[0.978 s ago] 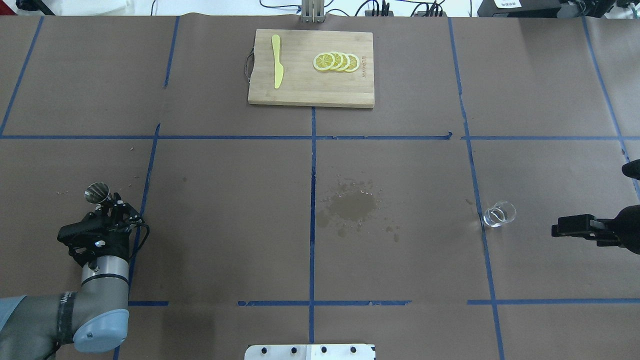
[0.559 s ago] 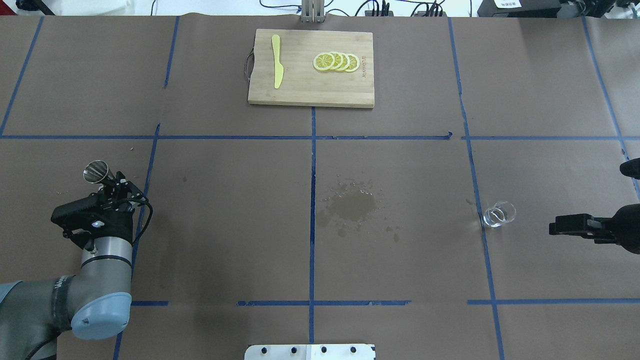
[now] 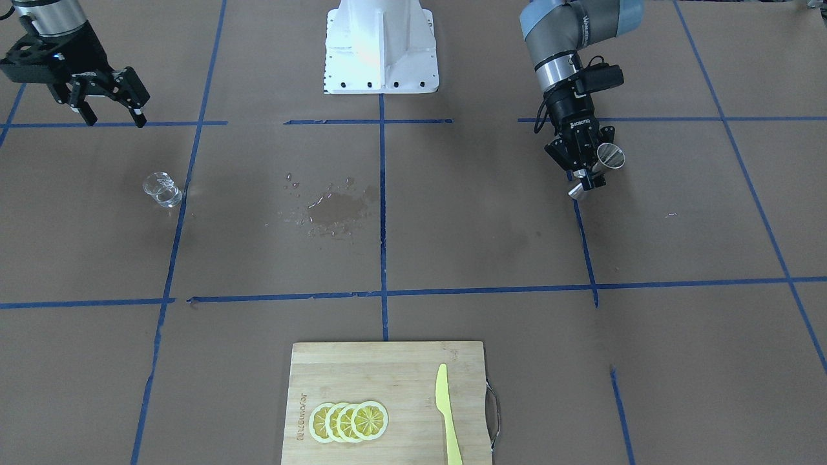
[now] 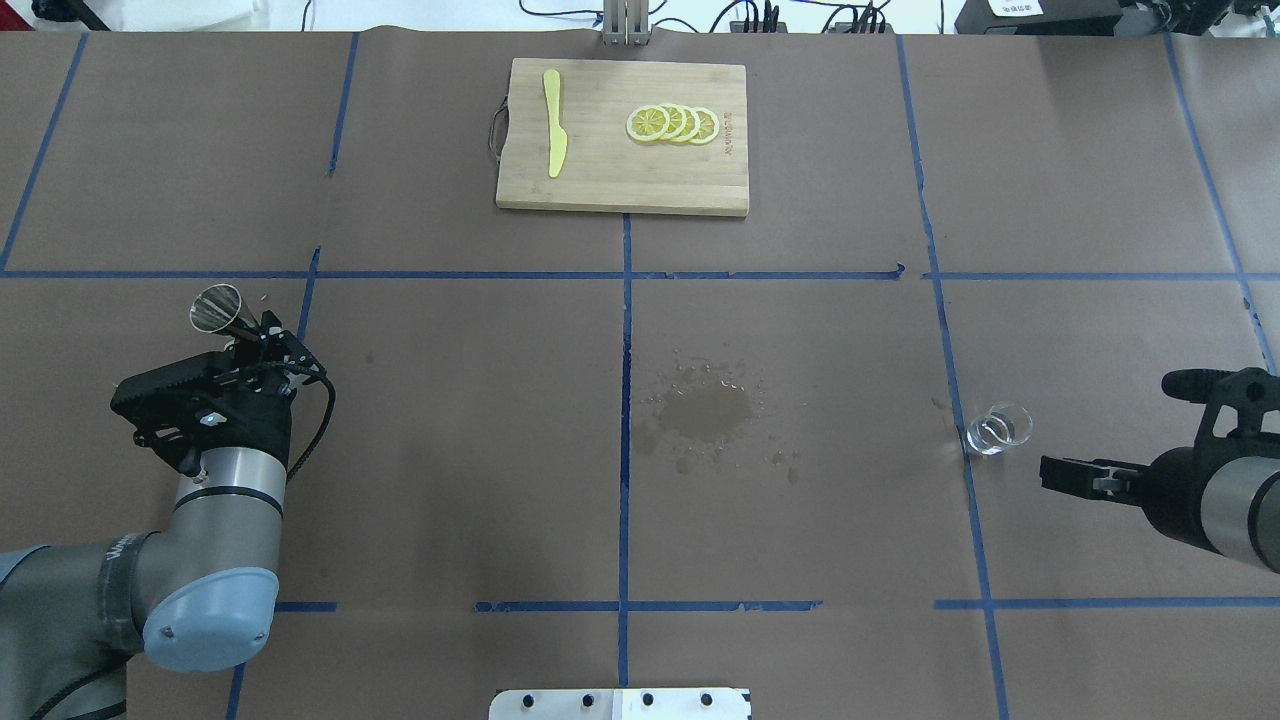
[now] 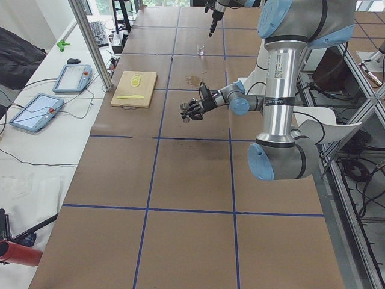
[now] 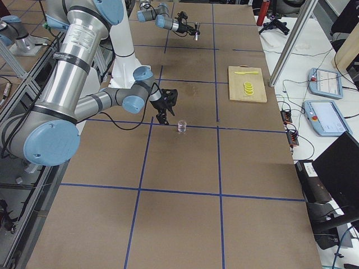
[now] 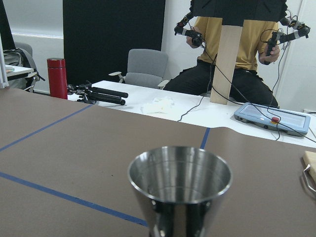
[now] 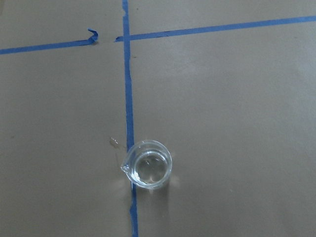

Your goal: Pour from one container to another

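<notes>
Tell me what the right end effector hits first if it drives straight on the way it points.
Probably the cup, straight ahead with nothing between. The open right end effector pitches downward, so it might touch the table just short of it; depth is unclear.

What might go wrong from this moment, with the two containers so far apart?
1. The small clear glass cup stands free before the open right gripper; a misjudged approach may tip it.
2. The silvery steel hourglass-shaped jigger, held in the left gripper, has a small mouth; pouring may miss. The wet patch hints that spills happen here.
</notes>
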Available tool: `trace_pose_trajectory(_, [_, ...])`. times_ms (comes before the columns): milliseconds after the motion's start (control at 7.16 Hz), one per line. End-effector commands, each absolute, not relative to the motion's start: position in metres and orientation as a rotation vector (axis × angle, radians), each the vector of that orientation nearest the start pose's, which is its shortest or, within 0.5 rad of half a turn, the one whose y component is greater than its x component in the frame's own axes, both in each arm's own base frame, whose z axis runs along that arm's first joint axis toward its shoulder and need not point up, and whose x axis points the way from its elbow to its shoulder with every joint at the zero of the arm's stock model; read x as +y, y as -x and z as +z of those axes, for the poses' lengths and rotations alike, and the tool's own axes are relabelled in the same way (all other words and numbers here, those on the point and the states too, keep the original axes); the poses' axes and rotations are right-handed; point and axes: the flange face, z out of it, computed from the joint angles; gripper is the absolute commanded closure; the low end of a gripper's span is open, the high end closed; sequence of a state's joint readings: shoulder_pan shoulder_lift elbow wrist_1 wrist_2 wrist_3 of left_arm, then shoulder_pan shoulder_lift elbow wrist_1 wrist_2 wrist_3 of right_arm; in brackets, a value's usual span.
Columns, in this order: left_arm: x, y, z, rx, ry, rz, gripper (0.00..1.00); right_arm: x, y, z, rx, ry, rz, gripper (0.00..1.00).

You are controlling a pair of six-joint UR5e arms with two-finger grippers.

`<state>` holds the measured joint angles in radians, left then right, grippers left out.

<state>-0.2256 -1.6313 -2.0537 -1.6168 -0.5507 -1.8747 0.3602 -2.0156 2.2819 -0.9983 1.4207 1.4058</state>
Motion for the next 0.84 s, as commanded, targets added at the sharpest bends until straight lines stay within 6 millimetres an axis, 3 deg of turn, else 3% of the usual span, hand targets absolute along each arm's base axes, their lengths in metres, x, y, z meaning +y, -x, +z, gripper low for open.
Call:
trace_pose_trajectory(0, [-0.319, -0.417, 0.346, 0.61, -0.989, -0.734, 1.0, -0.244, 0.282, 0.427, -0.746, -0.551, 0.266, 0.0])
trace_pose_trajectory(140, [-0.318, -0.42, 0.334, 0.613, -0.985, -0.698, 1.0, -0.245, 0.282, 0.424, -0.754, -0.588, 0.281, 0.0])
trace_pose_trajectory(419, [-0.32, -0.449, 0.286, 0.629, -0.953, -0.534, 1.0, -0.241, 0.288, 0.424, -0.737, -0.667, 0.284, 0.0])
trace_pose_trajectory(698, [-0.319, -0.445, 0.292, 0.724, -0.957, -0.564, 1.0, -0.237, 0.301, 0.417, -0.809, -0.642, 0.413, 0.0])
